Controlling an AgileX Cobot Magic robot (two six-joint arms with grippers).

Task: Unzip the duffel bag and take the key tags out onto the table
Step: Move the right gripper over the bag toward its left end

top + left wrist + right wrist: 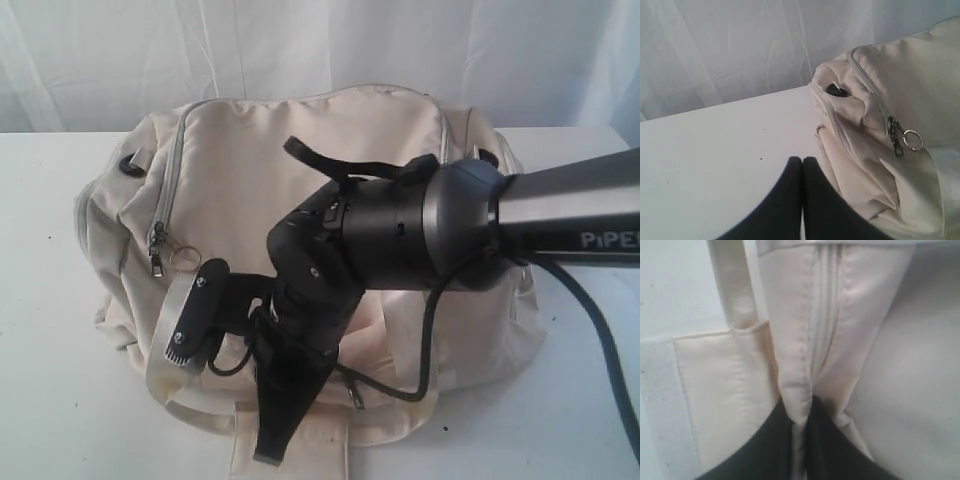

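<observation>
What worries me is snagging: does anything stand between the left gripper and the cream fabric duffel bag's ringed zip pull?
Nothing loose: only white table and the bag's own end separate left gripper from pull.

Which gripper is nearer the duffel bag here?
Right. The right gripper is shut on a fold of the duffel bag beside a closed zip. The left gripper hangs shut above the table off the bag's end, not touching.

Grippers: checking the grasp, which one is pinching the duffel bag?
The right gripper, pinching a fold of the duffel bag at a zip; the left gripper is shut empty beside it.
</observation>
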